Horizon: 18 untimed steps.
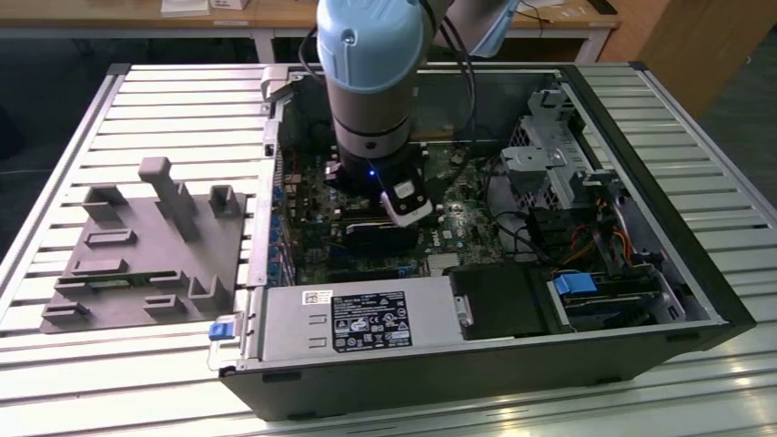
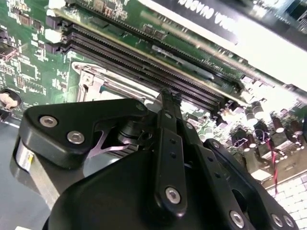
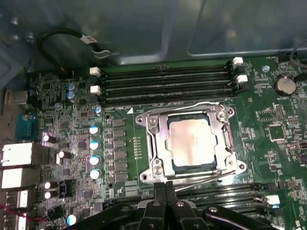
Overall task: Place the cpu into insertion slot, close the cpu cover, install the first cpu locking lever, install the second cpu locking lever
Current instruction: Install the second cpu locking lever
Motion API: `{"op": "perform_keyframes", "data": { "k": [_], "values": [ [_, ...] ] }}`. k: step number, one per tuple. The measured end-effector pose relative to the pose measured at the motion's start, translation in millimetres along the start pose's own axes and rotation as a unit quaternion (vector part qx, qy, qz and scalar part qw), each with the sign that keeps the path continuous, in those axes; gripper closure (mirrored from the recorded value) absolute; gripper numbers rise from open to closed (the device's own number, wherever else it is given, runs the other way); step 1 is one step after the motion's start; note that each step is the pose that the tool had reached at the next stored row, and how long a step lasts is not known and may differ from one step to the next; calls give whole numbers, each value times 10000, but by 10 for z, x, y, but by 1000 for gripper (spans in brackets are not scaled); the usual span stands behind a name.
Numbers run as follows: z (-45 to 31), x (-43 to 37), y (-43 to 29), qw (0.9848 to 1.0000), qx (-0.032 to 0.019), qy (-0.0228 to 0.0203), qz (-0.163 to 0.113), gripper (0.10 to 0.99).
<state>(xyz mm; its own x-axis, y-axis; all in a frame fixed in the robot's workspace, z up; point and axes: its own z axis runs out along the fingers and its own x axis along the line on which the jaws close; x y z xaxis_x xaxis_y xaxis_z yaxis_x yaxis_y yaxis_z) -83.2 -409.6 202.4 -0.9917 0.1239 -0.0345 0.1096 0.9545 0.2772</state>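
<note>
cpu was already seated in the insertion slot with the cpu cover down over it, levers looked not fully latched; tool closed and empty at the socket's edge

Open room above the insertion slot — memory slots close on two flanks.

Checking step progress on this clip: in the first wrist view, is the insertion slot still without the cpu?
No. The cpu sits in the insertion slot, its silvery-tan top showing through the window of the cpu cover.
</note>
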Motion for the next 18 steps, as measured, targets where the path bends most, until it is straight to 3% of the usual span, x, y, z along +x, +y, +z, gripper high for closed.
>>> {"op": "perform_keyframes", "data": {
  "k": [10,18],
  "values": [
    [29,95,-42,9999,-107,14,1,984],
    [65,103,4,9999,-125,16,1,984]
  ]
}}
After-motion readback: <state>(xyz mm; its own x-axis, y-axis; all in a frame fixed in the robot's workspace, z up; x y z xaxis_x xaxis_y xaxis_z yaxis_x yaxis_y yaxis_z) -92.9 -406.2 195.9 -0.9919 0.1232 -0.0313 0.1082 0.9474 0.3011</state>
